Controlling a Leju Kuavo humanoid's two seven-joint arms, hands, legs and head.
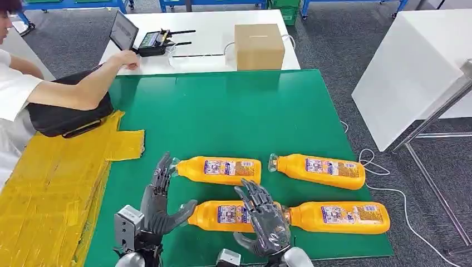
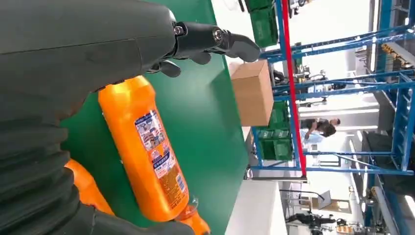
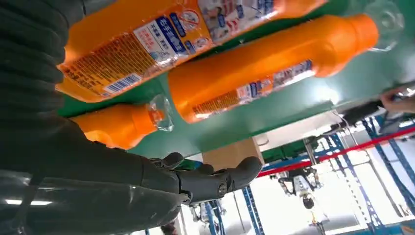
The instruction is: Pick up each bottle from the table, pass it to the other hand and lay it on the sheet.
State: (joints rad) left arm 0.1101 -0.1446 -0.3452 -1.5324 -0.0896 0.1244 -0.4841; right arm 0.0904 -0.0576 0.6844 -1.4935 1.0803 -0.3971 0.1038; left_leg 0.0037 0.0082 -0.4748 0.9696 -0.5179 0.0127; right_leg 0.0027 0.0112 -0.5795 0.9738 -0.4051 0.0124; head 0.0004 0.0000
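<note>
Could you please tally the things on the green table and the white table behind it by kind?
Orange bottles: 4
Cardboard box: 1
Laptop: 1
Black bag: 1
Total: 7

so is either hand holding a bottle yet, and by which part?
Nothing held. The left hand and right hand hover open, fingers spread, over the near-left bottle, which lies flat on the green mat.
</note>
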